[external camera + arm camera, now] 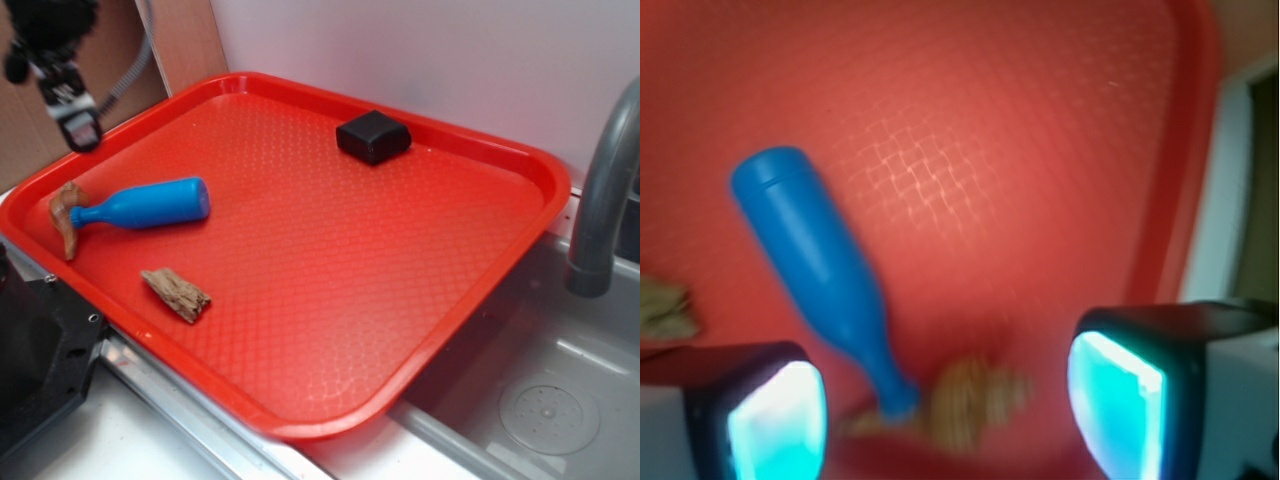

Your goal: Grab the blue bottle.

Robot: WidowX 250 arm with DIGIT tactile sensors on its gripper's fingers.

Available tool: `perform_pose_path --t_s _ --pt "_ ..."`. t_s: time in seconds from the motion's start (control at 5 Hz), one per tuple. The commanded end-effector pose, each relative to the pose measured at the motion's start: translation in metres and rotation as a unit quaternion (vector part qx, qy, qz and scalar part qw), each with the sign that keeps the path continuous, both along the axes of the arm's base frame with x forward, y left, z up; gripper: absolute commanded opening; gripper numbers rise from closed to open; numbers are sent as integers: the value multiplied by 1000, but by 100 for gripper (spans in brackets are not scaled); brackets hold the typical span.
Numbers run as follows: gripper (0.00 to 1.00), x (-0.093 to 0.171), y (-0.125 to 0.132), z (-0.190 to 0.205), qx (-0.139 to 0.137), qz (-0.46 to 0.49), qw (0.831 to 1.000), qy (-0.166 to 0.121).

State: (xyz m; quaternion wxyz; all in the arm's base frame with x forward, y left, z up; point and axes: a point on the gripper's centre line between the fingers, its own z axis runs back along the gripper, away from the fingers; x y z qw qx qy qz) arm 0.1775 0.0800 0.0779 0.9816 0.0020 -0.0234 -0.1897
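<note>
A red tray [480, 250] sits partly over a grey sink [560, 400], beside a curved grey faucet [600, 200]. 4 things lie on the tray. The blue bottle [145, 206] lies on its side near the tray's left edge, its narrow neck pointing left and its mouth touching a curled brown chunk [66, 215] at the rim. A 2nd brown wood-like piece [176, 294] lies just in front of the bottle, apart from it. A black block [372, 136] rests near the far rim, well apart from the others.

The gripper [945, 410] hangs above the tray's left corner, over the bottle's neck end. In the wrist view its 2 fingers [775, 420] stand wide apart with nothing between them; the bottle's neck and the brown chunk show below in the gap.
</note>
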Motion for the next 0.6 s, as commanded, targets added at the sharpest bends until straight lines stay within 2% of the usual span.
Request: perform_pose_path --t_s 0.0,0.2,0.4 --pt "100 38 -53 -36 -7 -74 997 -1" --pt "100 34 -62 -49 -12 -74 997 16" --pt "100 23 -74 -49 -5 -78 997 27"
